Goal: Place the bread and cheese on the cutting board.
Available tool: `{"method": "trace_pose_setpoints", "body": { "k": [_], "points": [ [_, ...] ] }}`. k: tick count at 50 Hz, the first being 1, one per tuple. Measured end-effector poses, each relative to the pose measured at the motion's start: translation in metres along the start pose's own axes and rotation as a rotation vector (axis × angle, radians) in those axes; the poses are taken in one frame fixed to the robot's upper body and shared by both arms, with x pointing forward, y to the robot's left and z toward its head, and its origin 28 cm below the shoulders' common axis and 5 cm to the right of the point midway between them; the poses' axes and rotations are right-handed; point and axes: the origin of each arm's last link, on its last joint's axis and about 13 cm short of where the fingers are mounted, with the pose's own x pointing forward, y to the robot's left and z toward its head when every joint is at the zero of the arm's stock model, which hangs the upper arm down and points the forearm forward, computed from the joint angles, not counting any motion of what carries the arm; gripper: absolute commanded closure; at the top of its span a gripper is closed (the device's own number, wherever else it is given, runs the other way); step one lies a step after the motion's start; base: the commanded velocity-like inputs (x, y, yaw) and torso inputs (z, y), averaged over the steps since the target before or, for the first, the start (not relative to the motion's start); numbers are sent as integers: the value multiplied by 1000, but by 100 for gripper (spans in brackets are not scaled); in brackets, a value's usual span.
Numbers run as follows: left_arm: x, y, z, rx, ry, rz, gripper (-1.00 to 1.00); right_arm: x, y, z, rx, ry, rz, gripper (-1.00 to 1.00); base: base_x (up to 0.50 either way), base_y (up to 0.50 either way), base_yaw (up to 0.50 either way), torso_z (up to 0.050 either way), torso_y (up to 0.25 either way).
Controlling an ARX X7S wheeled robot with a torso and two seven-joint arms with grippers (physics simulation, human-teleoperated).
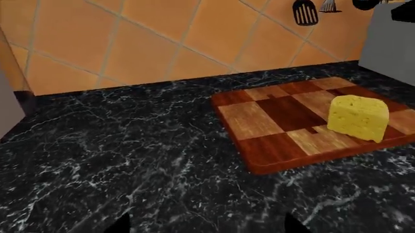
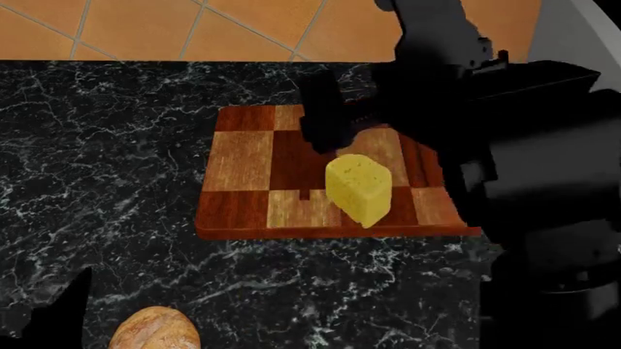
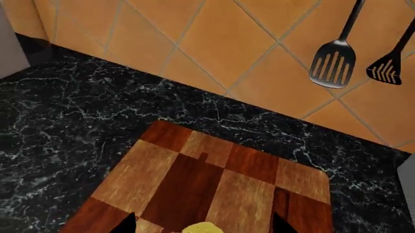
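Nearest us, the bread (image 2: 154,329) sits on the black marble counter (image 2: 107,189) at the very front edge of the head view, half cut off, well apart from the cutting board (image 2: 243,167). Only the head view catches it.

Further back, the chequered board lies flat with its long side running across the counter. The cheese (image 2: 359,189) stands on it, toward its right half, rounded end aimed at the board's front edge and its long axis running front to back. The left wrist view shows the cheese (image 1: 358,117) from the side, upright and blocky; the right wrist view catches just a yellow sliver (image 3: 202,227) at its lower edge.

The right gripper (image 2: 325,123) hangs above the board just behind the cheese, holding nothing, its fingertips (image 3: 126,224) spread apart. The left gripper (image 1: 204,224) shows only two dark tips, set wide.

Behind it all, orange wall tiles (image 3: 214,43), and both wrist views show a slotted spatula (image 3: 333,62) hanging there.
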Motion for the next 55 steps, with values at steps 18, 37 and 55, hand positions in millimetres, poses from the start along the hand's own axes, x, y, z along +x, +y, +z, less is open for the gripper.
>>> {"method": "trace_pose_setpoints", "body": {
  "k": [18, 37, 55],
  "points": [
    [-11, -2, 52, 178, 203, -389, -100, -77, 48, -71, 141, -353, -151, -100, 0, 0, 0, 0, 0],
    [1, 4, 54, 251, 367, -418, -100, -118, 60, -105, 157, -454, -295, -100, 0, 0, 0, 0, 0],
    [26, -3, 40, 279, 434, -439, -100, -124, 61, -114, 159, -461, -322, -100, 0, 0, 0, 0, 0]
  ]
}}
